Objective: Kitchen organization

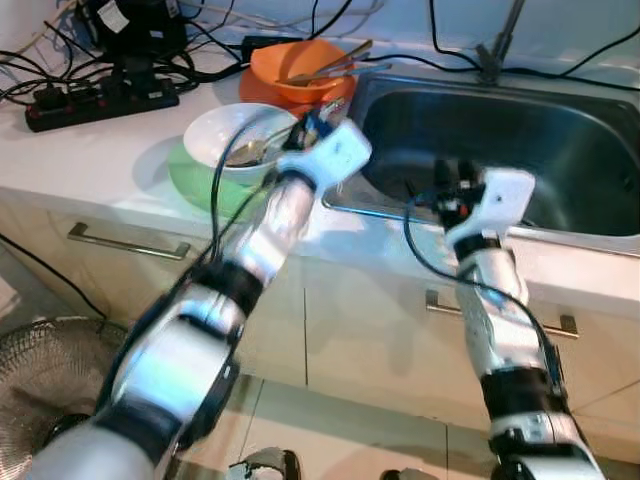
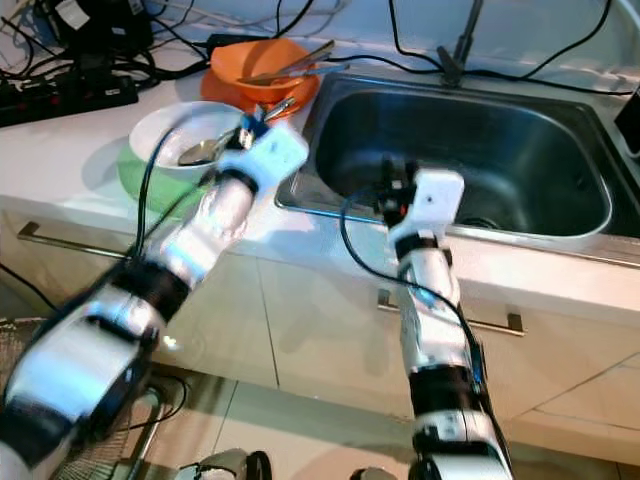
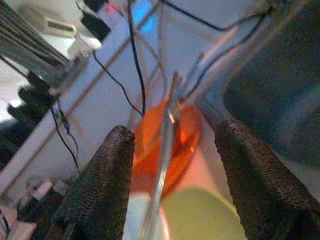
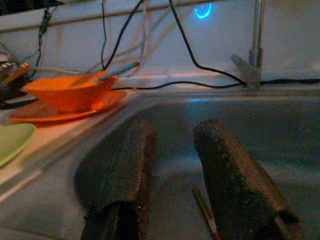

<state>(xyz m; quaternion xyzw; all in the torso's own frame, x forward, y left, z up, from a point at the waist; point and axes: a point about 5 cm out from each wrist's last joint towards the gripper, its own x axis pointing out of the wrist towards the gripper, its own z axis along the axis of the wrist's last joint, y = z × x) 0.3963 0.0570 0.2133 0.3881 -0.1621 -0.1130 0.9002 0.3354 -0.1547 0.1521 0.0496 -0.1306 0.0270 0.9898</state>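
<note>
Left wrist view: I see my left end effector (image 3: 172, 165) with its two black fingers (image 3: 102, 185) spread apart and a thin metal utensil between the pads; it runs up through the gap toward the orange bowl (image 3: 182, 142), though I can't tell if it touches either finger.
Left end effector, head views: it (image 1: 318, 125) sits over the counter (image 1: 120, 150) just by the sink's left rim, right beside the white bowl (image 1: 225, 135).
White bowl: just to the left of that end effector, stacked on a green plate (image 1: 195, 180), with a spoon (image 2: 205, 150) lying inside it.
Orange bowl: just beyond the left end effector, sitting on an orange plate (image 1: 265, 90), with utensils (image 1: 330, 68) resting across it.
Right wrist view: my right end effector (image 4: 172, 175) is open too, fingers (image 4: 227, 175) parted and empty, pointing about level over the sink (image 4: 280, 130).
Right end effector, head views: it (image 1: 450, 180) hangs over the sink's near edge (image 1: 590, 140), well right of the bowls.
In the basin: a thin stick-like item (image 4: 202, 207) lies on the bottom just under the right fingers; I can't make out what it is.
Farther out: faucet (image 4: 256, 40) at the back of the sink, black cables (image 1: 200, 45) and a power strip (image 1: 100, 100) on the counter far left of both end effectors.
Below: cabinet fronts with bar handles (image 1: 125, 242).
</note>
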